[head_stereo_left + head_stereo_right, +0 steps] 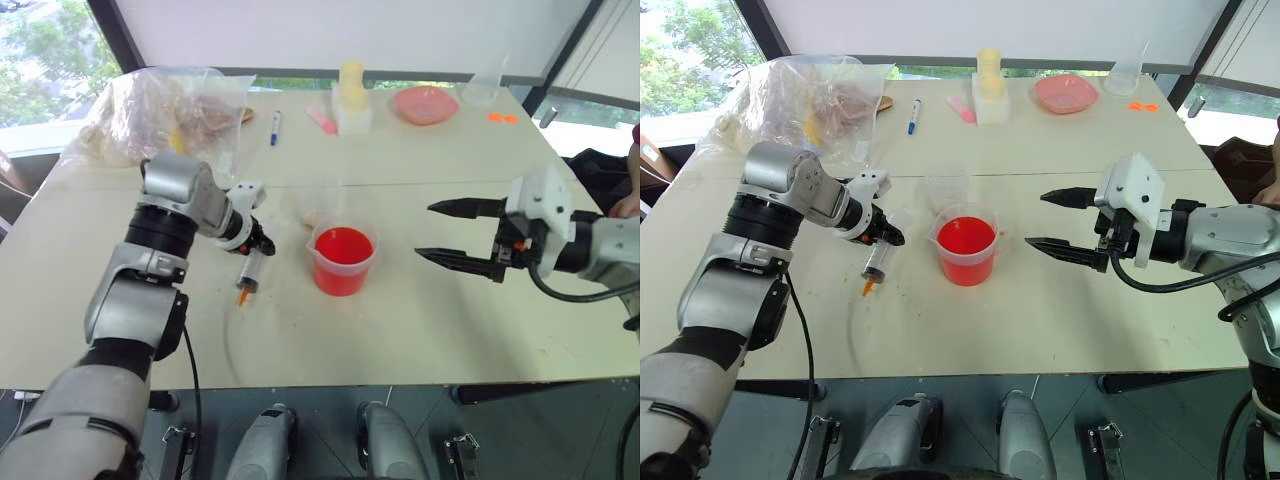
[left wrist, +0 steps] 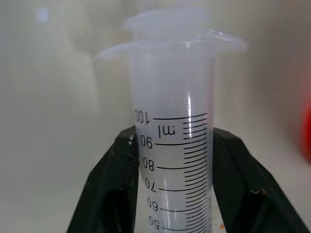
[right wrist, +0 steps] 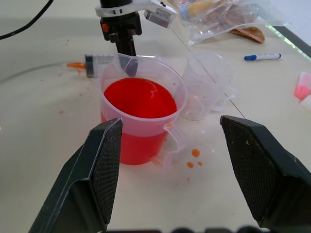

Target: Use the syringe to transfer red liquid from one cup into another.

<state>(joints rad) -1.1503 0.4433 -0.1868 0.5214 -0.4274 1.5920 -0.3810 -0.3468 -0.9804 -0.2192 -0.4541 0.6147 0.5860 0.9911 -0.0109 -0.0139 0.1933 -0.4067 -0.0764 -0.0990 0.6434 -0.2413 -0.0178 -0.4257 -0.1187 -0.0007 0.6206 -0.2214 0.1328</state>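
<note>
The left gripper [image 1: 883, 236] is clamped on the syringe [image 1: 878, 262], which lies on the table [image 1: 1060, 330] just beside the beaker [image 1: 966, 245] of red liquid [image 3: 140, 98]. The small cup [image 3: 204, 87] stands just behind the beaker. The right gripper [image 1: 1065, 222], jaws apart, hovers on the beaker's other side. The pick-up looks to be in hand; next, lift the syringe and dip its tip into the beaker.

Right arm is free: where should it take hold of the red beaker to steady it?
Grip the beaker across its body below the flared rim, coming level from its open right side; the right gripper already faces it, jaws apart. The syringe lies on its left.
</note>
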